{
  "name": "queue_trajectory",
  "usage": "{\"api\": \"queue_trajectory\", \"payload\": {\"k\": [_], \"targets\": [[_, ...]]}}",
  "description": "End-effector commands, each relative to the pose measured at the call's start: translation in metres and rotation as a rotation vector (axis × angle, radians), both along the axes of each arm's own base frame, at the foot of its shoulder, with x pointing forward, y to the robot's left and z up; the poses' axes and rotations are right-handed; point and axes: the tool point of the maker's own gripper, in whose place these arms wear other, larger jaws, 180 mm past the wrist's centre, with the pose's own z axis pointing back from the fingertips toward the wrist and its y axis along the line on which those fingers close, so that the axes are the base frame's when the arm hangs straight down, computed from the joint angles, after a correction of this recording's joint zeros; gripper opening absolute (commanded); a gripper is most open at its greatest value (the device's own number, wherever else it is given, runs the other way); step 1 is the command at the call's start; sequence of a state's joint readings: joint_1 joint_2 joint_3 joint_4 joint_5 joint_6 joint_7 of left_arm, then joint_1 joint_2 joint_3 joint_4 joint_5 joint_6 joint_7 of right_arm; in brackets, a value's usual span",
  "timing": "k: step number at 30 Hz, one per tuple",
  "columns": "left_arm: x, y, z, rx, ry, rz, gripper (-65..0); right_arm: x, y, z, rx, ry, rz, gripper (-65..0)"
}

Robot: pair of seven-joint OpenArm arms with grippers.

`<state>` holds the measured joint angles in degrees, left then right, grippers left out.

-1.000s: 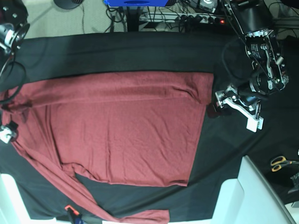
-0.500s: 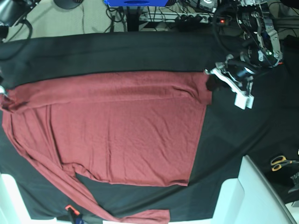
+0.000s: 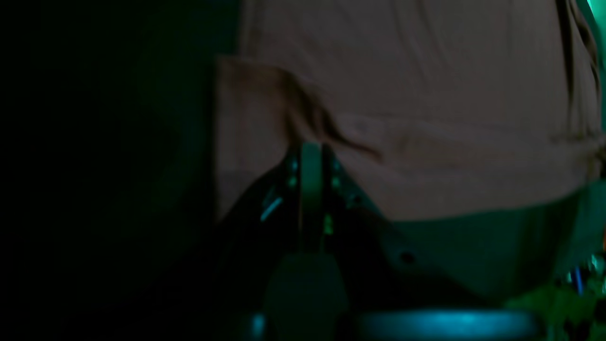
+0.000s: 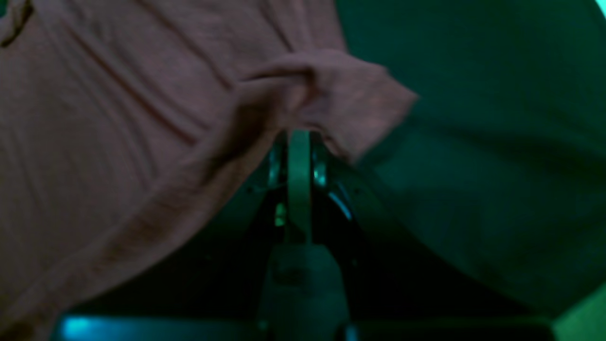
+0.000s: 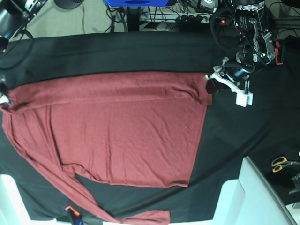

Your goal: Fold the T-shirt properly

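Both arms have slid toward the far edge since a second ago, and both sets of jaws have snapped closed; the arm on the base view's right was down by the shirt's side edge with its jaws apart, and now it's up at the top corner.

Going left to right across the base view: the right gripper (image 5: 3, 96) is barely in frame at the left edge, sitting right at the shirt's far-left corner; its wrist camera shows the jaws pressed together above the red cloth, so I'd call that empty. Then comes the T-shirt (image 5: 117, 136) itself, spread mostly flat on the black cloth sheet (image 5: 117, 54), long axis running left-right, with a folded band along its far edge and one long sleeve trailing down toward the bottom middle. Over on the right, the left gripper (image 5: 212, 84) is at the shirt's far-right corner; in its wrist view the jaws are closed and empty above the cloth, though it's dark and blurry, so that is my read rather than something crisp.

What matters for the next move, I'd guess: each arm is above its own end of that far edge, the shirt lies on the near side of both grippers, and the edge lying between them is parallel to the long axis; so a fold toward the near side needs both to travel together, or the edge skews.

Scissors (image 5: 281, 163) sit well off to the right, out of the way.
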<state>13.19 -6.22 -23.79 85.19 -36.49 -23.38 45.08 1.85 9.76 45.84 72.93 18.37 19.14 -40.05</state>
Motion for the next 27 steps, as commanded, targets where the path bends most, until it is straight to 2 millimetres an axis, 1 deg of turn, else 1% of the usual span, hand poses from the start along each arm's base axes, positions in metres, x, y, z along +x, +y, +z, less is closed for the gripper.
{"api": "queue_trajectory", "payload": {"k": [1, 2, 5, 9, 11, 14, 16, 18, 19, 22, 25, 27], "targets": [[0.011, -0.006, 0.01, -0.014, -0.053, -0.015, -65.0, 0.007, -0.023, 0.017, -0.046, -0.035, -0.015, -64.7], [0.012, -0.013, 0.009, -0.017, -0.061, -0.031, -65.0, 0.009, -0.026, 0.013, -0.034, -0.027, -0.02, -64.7], [0.015, -0.019, 0.009, -0.015, -0.077, -0.054, -65.0, 0.009, -0.034, 0.003, -0.015, -0.02, -0.043, -64.7], [0.013, -0.018, 0.004, -0.02, -0.064, -0.048, -65.0, 0.003, -0.052, -0.008, -0.023, -0.023, -0.077, -64.7], [0.019, -0.016, 0.003, -0.025, -0.066, -0.038, -65.0, 0.005, -0.058, -0.011, -0.017, -0.025, -0.092, -64.7], [0.019, -0.01, -0.009, -0.014, -0.03, -0.026, -65.0, -0.001, -0.067, -0.021, -0.004, -0.01, -0.116, -64.7], [0.023, -0.009, -0.012, 0.023, -0.024, -0.041, -65.0, 0.002, -0.072, -0.023, -0.005, -0.03, -0.136, -64.7], [0.026, -0.008, -0.014, 0.062, -0.017, -0.06, -65.0, -0.002, -0.08, -0.026, -0.012, -0.031, -0.154, -64.7], [0.027, -0.007, -0.014, 0.079, -0.015, -0.067, -65.0, 0.0, -0.084, -0.025, -0.011, -0.036, -0.162, -64.7], [0.035, -0.006, -0.011, 0.099, -0.026, -0.073, -65.0, -0.003, -0.094, -0.029, -0.007, -0.033, -0.186, -64.7], [0.038, -0.002, -0.007, 0.106, -0.039, -0.069, -65.0, 0.001, -0.097, -0.026, -0.014, -0.054, -0.196, -64.7], [0.041, -0.002, -0.001, 0.109, -0.056, -0.072, -65.0, 0.007, -0.101, -0.015, -0.037, -0.076, -0.19, -64.8]]}}
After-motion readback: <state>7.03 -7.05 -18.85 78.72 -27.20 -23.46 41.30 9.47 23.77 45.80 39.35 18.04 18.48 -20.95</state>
